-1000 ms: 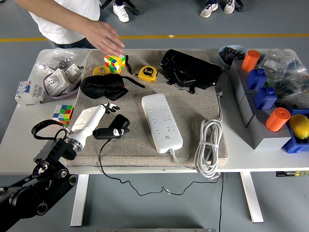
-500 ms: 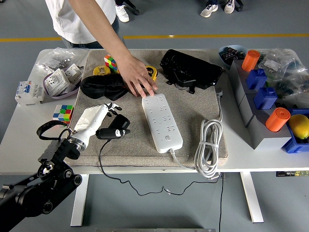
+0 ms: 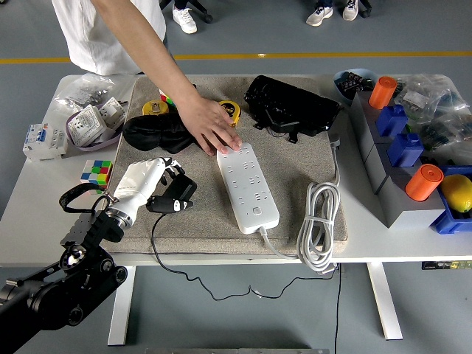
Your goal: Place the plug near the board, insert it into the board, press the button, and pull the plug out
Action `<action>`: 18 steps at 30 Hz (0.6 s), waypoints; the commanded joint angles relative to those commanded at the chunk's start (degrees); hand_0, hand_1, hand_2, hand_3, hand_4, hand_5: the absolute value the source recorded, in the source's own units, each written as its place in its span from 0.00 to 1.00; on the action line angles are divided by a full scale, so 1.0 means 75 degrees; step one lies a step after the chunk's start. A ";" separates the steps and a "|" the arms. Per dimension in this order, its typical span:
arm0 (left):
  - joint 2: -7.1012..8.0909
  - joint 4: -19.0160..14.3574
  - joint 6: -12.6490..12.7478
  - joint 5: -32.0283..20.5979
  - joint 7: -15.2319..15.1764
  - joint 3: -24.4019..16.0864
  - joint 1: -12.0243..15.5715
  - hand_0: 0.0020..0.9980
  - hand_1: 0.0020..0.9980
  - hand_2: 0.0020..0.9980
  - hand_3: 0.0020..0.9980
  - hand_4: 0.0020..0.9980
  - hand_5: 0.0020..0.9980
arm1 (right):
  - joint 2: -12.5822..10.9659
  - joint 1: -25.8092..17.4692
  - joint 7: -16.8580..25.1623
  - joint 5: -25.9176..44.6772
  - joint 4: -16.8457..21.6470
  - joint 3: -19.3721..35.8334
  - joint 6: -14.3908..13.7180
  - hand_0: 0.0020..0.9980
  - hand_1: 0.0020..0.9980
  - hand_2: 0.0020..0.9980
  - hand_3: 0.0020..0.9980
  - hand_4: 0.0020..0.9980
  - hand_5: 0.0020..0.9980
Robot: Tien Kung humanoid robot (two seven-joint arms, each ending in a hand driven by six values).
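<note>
While the black plug (image 3: pixel 171 198) is gripped in the curled fingers of the left hand (image 3: pixel 151 186), it is held over the grey mat (image 3: pixel 295 158), just left of the white power strip (image 3: pixel 248 184) and apart from it. A black cord (image 3: pixel 158 254) is seen trailing from the plug over the near edge of the tabletop (image 3: pixel 44 221). The far end of the power strip is pressed flat by a person's hand (image 3: pixel 212 127), reached in from the far side. The strip's thick white cable (image 3: pixel 318 221) is coiled at the mat's right edge. Behind the left hand a black eye mask (image 3: pixel 151 133) is laid, and a colour cube (image 3: pixel 96 172) is set on the tabletop to the left. The right hand is not seen.
</note>
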 joint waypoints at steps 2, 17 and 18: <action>0.0008 -0.0010 -0.0006 0.0018 0.0038 0.0021 -0.0008 0.26 0.43 0.51 0.55 0.94 0.00 | 0.0000 0.0002 0.0000 -0.0008 0.0006 0.0012 0.0002 0.66 0.68 0.68 0.58 1.00 0.57; 0.0375 -0.0298 0.0078 -0.1131 -0.1070 0.0513 -0.0377 0.26 0.44 0.50 0.55 0.92 0.00 | -0.0012 0.0015 0.0003 -0.0005 0.0004 0.0007 0.0000 0.66 0.68 0.68 0.58 1.00 0.57; 0.0378 -0.0285 0.0067 -0.1125 -0.1073 0.0540 -0.0407 0.26 0.43 0.50 0.55 0.92 0.00 | -0.0011 0.0018 0.0003 -0.0002 0.0004 0.0003 0.0001 0.66 0.68 0.68 0.58 1.00 0.57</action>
